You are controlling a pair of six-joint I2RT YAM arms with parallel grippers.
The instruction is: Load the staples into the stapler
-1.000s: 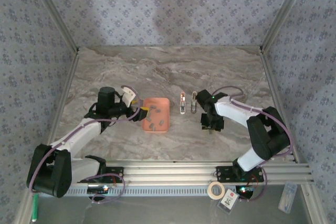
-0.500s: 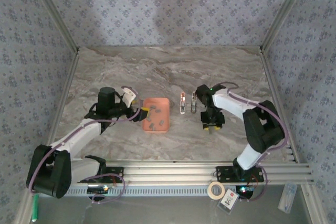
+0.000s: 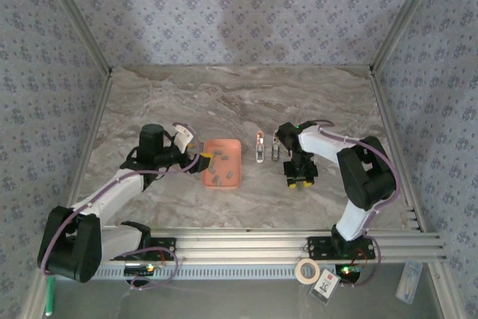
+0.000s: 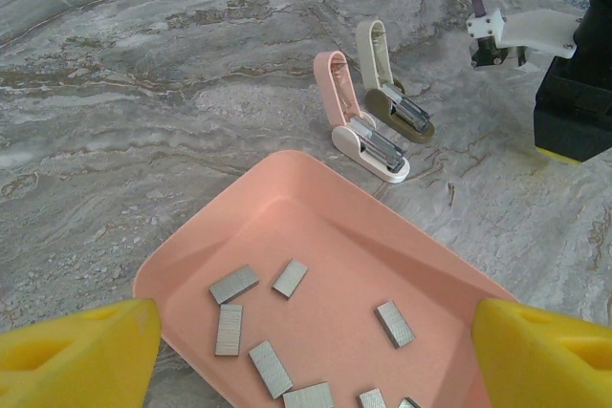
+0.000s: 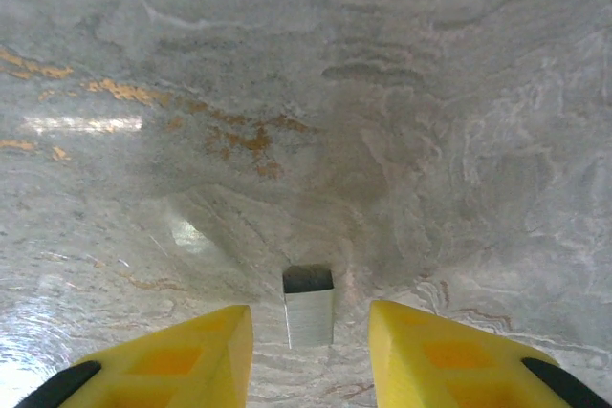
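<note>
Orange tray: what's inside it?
Several small grey staples lie loose on the floor of the orange tray. The tray's near corners are clear of the yellow fingertips of the left tool, so any staples there are visible from above.

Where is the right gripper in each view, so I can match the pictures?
Top external: right gripper, centre-right, just right of the pink stapler.
Left wrist: right gripper at the right edge, black and yellow, beyond the pink stapler.
Right wrist: its yellow fingertips along the bottom, one staple strip between them.
Shared landmark: the marble table.
</note>
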